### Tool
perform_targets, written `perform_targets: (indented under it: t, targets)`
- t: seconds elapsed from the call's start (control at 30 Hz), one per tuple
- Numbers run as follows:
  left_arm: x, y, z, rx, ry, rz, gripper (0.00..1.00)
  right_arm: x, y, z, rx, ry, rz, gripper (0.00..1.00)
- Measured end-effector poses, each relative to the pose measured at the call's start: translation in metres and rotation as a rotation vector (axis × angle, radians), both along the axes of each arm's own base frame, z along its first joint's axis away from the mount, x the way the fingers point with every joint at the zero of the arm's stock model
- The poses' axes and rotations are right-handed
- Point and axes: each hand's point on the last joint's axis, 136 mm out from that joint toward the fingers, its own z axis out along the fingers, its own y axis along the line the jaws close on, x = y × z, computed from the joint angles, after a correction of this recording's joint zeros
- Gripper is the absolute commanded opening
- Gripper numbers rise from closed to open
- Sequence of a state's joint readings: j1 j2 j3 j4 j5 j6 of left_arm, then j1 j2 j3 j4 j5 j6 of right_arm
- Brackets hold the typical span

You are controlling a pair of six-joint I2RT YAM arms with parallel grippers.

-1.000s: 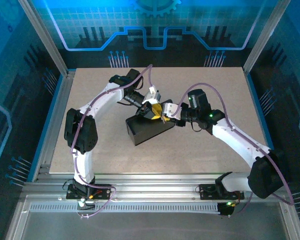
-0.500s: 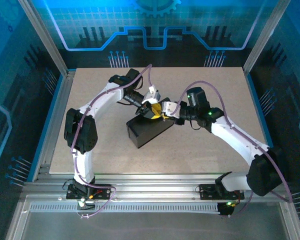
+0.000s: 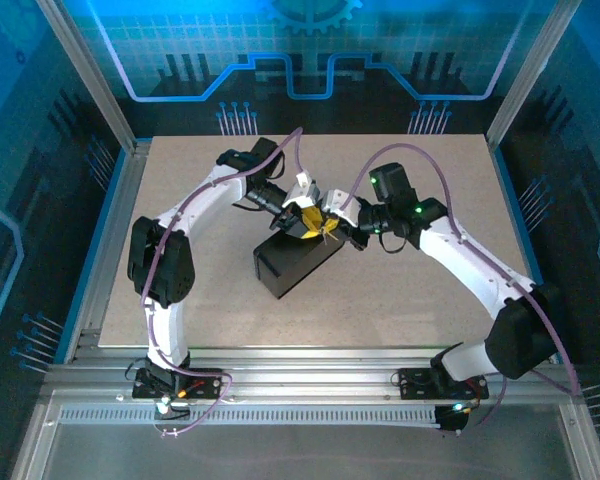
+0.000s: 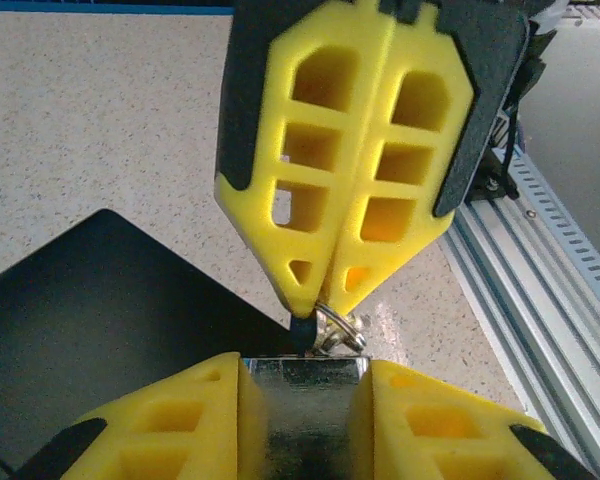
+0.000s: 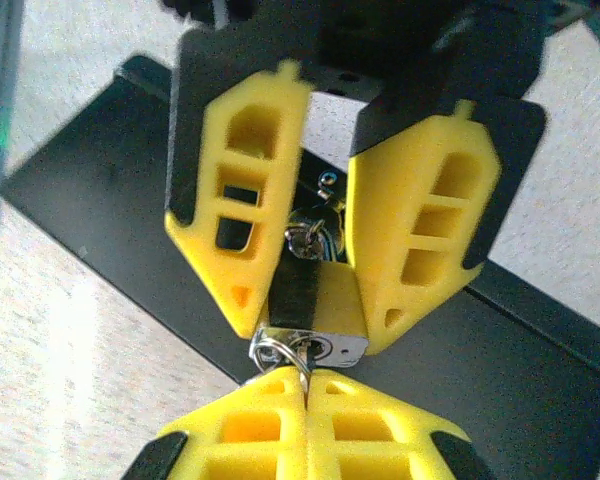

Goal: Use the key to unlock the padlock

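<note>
The silver padlock point(image 4: 302, 420) is clamped between my left gripper's point(image 4: 302, 372) yellow fingers, above the black box point(image 3: 292, 265). In the right wrist view the padlock point(image 5: 320, 300) shows its keyhole face towards my right gripper point(image 5: 303, 378). That gripper is shut on the key point(image 5: 303, 362), whose blade meets the keyhole face, with its ring point(image 5: 276, 350) hanging beside it. From the left wrist the right gripper point(image 4: 318, 305) comes down onto the lock with the key ring point(image 4: 342, 330) at its tips. In the top view the left gripper point(image 3: 305, 213) and the right gripper point(image 3: 332, 226) meet tip to tip.
The black box point(image 4: 90, 330) lies on the speckled tabletop point(image 3: 410, 290) under both grippers. Aluminium rails point(image 3: 310, 385) run along the near edge, and frame posts point(image 3: 525, 80) stand at the table's corners.
My right gripper has stayed at the padlock and its jaws have shut on the key. The left gripper has kept its hold on the padlock without moving.
</note>
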State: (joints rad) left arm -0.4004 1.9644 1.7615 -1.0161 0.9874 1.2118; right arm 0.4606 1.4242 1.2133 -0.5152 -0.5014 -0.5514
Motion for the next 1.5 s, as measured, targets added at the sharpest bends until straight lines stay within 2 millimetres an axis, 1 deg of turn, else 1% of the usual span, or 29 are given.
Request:
perform_targets:
  t: [0.1, 0.17, 0.37, 0.43, 0.57, 0.63, 0.77, 0.93, 1.1, 1.2, 1.37, 1.5]
  targets:
    - [-0.003, 0.0, 0.002, -0.013, 0.007, -0.003, 0.01, -0.001, 0.002, 0.006, 0.059, 0.18, -0.104, 0.0]
    - [-0.005, 0.002, 0.001, -0.014, 0.009, -0.001, 0.01, -0.002, 0.004, 0.006, 0.091, 0.283, -0.162, 0.0]
    - [-0.006, 0.002, -0.002, -0.015, 0.008, 0.0, 0.01, -0.001, 0.005, 0.004, 0.182, 0.578, -0.375, 0.0]
    - [-0.003, 0.002, -0.002, -0.02, -0.004, 0.003, 0.01, 0.003, 0.004, 0.002, 0.236, 0.684, -0.458, 0.0]
    - [0.001, 0.006, -0.008, -0.021, -0.009, 0.017, 0.01, 0.009, 0.005, -0.007, 0.345, 0.876, -0.609, 0.0]
    - [0.002, 0.006, -0.007, -0.025, -0.015, 0.02, 0.01, 0.01, 0.005, -0.007, 0.401, 0.962, -0.684, 0.0]
    - [0.005, 0.005, -0.004, -0.036, -0.037, 0.026, 0.01, 0.015, 0.003, -0.004, 0.491, 1.098, -0.817, 0.0]
    - [0.008, 0.005, -0.004, -0.038, -0.048, 0.031, 0.01, 0.019, 0.002, -0.006, 0.594, 1.281, -0.961, 0.0]
    - [0.009, 0.005, -0.004, -0.04, -0.055, 0.032, 0.01, 0.018, 0.002, -0.007, 0.658, 1.499, -1.113, 0.0]
    - [0.009, 0.005, -0.005, -0.04, -0.053, 0.034, 0.01, 0.016, 0.001, -0.009, 0.694, 1.597, -1.213, 0.0]
    - [0.008, 0.004, -0.002, -0.055, -0.054, 0.035, 0.01, 0.013, -0.001, -0.007, 0.758, 1.693, -1.341, 0.0]
    - [0.005, 0.002, 0.001, -0.068, -0.052, 0.031, 0.01, 0.008, -0.005, -0.002, 0.796, 1.732, -1.407, 0.0]
